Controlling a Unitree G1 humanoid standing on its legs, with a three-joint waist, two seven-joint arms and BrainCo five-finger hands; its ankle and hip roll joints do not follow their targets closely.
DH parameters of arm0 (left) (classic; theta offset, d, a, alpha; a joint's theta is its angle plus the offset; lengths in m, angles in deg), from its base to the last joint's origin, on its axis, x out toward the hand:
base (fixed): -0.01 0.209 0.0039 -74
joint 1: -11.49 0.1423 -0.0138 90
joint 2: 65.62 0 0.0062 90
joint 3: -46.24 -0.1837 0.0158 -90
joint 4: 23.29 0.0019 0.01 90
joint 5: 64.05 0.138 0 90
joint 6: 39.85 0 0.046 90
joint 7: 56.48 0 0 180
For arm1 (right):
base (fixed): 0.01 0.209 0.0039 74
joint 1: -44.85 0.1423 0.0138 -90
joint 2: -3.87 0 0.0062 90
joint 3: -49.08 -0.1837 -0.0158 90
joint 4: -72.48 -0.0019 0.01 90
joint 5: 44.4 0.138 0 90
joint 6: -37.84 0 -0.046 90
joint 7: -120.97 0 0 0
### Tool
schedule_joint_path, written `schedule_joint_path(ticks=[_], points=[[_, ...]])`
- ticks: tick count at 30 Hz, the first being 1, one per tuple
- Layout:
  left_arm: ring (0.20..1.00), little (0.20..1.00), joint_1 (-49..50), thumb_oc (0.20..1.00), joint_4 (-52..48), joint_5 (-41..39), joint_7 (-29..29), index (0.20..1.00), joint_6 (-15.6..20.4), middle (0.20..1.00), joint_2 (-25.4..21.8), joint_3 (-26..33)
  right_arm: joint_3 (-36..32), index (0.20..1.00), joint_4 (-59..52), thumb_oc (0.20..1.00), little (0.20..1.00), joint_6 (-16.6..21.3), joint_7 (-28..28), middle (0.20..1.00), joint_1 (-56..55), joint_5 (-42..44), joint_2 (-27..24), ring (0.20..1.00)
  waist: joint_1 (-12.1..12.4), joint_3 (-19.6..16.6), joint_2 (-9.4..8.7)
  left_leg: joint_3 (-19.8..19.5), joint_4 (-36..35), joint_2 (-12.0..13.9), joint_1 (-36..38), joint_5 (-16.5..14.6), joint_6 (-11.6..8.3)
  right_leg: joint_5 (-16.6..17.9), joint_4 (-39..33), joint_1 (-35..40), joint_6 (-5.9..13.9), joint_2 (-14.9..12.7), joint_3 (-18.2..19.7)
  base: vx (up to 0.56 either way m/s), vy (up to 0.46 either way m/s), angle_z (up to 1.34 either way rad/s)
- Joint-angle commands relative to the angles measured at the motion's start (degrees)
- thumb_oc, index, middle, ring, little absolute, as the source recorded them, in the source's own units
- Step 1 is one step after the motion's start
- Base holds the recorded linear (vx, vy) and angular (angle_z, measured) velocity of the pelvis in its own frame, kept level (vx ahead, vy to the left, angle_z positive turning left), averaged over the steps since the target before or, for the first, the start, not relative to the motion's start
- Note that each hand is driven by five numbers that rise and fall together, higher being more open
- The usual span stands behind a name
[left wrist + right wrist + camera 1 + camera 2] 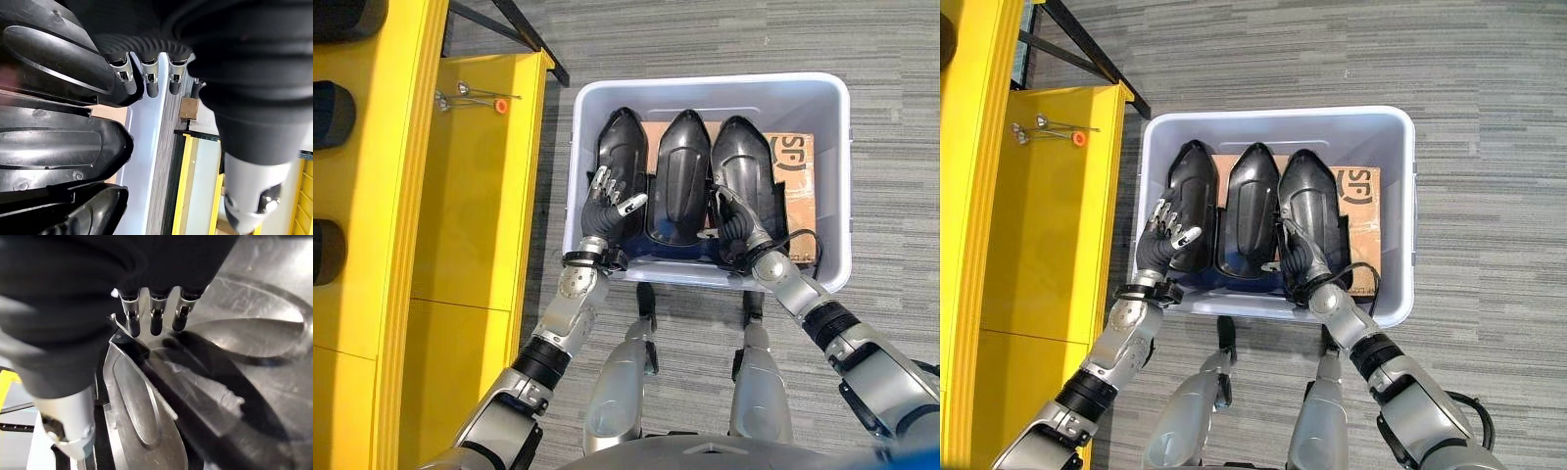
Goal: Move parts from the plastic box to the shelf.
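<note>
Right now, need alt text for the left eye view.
Both robot hands, left hand and right hand, reach into a pale plastic box on grey carpet, held open over the outer two of three glossy black moulded parts lying over cardboard. A yellow shelf stands at left.

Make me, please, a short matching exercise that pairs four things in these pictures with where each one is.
Things:
1. left hand
2. right hand
3. cardboard
4. yellow shelf

Places:
a. beside the plastic box, on the robot's left
b. flat in the box, under the black parts
c. over the leftmost black part
d. over the rightmost black part

Pairs: 1-c, 2-d, 3-b, 4-a
</note>
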Motion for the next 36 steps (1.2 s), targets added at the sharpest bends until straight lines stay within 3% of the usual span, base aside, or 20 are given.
schedule_joint_path(ticks=[1,7,8,14,20,24,36], points=[[1.000,1.000,-1.12,1.000,-4.26,2.47,-1.49,1.000,3.28,1.000,-1.56,2.93,-5.10,1.000,-8.87,1.000,1.000,5.15,-4.42,1.000,1.97,-1.48,-0.11,1.000,-0.97,1.30,-2.57,-1.10,3.51,5.13,0.28,-1.70,-4.22,-1.40,4.56,2.54,2.53,-4.66,0.03,0.00,0.007,-0.08],[1.000,1.000,0.40,1.000,-5.91,2.70,-2.21,1.000,2.94,1.000,-2.38,3.23,-13.56,1.000,-24.11,1.000,1.000,8.44,-7.96,1.000,-3.28,-1.08,-0.48,1.000,-2.32,1.08,-3.34,-0.36,3.24,5.55,0.71,-2.01,-4.11,-1.41,4.88,2.04,2.59,-4.40,0.69,0.00,0.010,-0.10],[1.000,1.000,1.00,1.000,-6.76,3.17,-2.43,1.000,2.58,1.000,-3.10,3.20,-15.92,1.000,-31.19,1.000,1.000,11.04,-8.29,1.000,-5.67,2.07,1.04,1.000,-3.02,1.00,-3.49,-0.13,2.99,5.69,0.91,-2.01,-4.08,-1.50,4.93,1.70,2.64,-4.17,1.13,0.00,0.009,-0.16],[1.000,1.000,2.01,1.000,-7.02,3.14,-2.45,1.000,2.10,1.000,-3.42,2.89,-15.65,1.000,-34.57,1.000,1.000,12.89,-7.69,1.000,-7.83,6.64,2.79,1.000,-3.53,0.73,-3.79,0.26,2.56,5.79,1.34,-1.98,-4.12,-1.61,5.02,1.53,2.50,-3.98,1.53,0.00,0.006,-0.06],[1.000,1.000,1.31,1.000,-6.96,3.46,-3.44,1.000,3.32,1.000,-2.83,2.37,-16.63,1.000,-26.23,1.000,1.000,10.36,-15.01,1.000,-6.02,0.06,2.62,1.000,-3.44,0.54,-3.26,0.24,2.68,5.71,1.35,-2.14,-4.20,-1.74,5.02,1.71,2.50,-3.99,1.30,0.00,0.000,0.00],[1.000,1.000,1.13,1.000,-6.64,3.86,-4.01,1.000,4.17,1.000,-2.64,2.13,-18.93,1.000,-11.46,1.000,1.000,4.55,-22.69,1.000,-2.30,-6.94,0.46,1.000,-2.65,0.68,-2.34,-0.43,2.95,5.39,0.76,-2.26,-4.11,-1.93,5.30,1.40,2.53,-4.09,0.84,0.00,-0.016,0.01],[1.000,1.000,1.86,1.000,-7.48,2.61,-2.83,1.000,3.92,1.000,-3.05,1.94,-18.10,1.000,2.19,1.000,1.000,5.06,-20.12,1.000,1.43,4.51,3.31,1.000,-1.52,1.35,-1.84,-0.67,3.25,5.00,-0.33,-2.23,-4.06,-1.83,5.71,0.46,2.23,-4.02,0.69,0.00,0.000,0.00]])
